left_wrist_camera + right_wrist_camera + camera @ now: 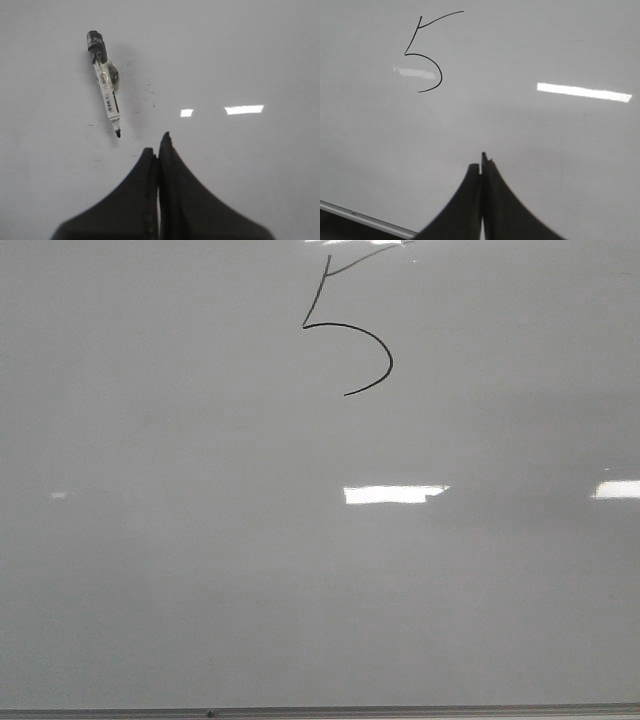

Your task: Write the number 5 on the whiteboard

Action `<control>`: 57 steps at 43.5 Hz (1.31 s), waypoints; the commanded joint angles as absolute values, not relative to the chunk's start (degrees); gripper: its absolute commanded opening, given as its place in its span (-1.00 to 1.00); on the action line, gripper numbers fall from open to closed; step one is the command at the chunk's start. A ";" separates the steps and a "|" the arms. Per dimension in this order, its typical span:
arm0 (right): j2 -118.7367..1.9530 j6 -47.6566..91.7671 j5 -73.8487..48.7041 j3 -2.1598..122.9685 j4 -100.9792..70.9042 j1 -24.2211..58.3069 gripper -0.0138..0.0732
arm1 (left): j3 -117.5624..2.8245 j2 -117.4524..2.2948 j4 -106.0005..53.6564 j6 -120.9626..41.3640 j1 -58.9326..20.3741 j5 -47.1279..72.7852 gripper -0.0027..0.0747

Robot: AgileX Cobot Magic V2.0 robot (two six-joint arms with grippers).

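A glossy grey-white surface filled every view: the whiteboard [200,570], smooth and flat, carrying bright rectangular light reflections, with a thin grey metal edge strip along the bottom of the front view and across the lower left corner of my right wrist view.

The number 5 [348,325] sat at the top centre of the front view, a thin black marker line. Its long axis leaned, the top tipped toward the upper right of the frame; the top bar rose rightward to the frame's upper edge, and the round belly opened toward the lower left. In my right wrist view the same figure [425,52] lay in the upper left, well apart from my right gripper [482,162], whose matte black tapered fingers were pressed together and held nothing.

My left gripper [157,145] was likewise closed on nothing, its two dark curved fingers meeting at the tips. Near them, in the upper left of that view, a marker [105,82] lay flat on the board: clear barrel with a printed label, black cap end toward the top of the frame, dark tip toward the lower right. Faint black smudges dotted the board around it.

Bare board stretched wide below the figure and to both sides.
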State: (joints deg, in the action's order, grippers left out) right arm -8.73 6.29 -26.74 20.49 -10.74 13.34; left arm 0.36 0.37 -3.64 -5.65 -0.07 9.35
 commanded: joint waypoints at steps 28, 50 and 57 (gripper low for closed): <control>-9.38 6.11 -21.55 21.49 -10.18 13.09 -0.83 | 0.78 1.12 -4.16 -4.99 -0.41 4.87 -0.98; -2.29 6.01 0.90 -0.52 -4.16 2.34 -0.83 | 0.78 1.12 -4.16 -4.99 -0.41 4.87 -0.98; 0.97 4.42 -4.29 -0.69 -4.22 0.83 -0.83 | 0.78 1.12 -4.16 -4.99 -0.41 4.87 -0.98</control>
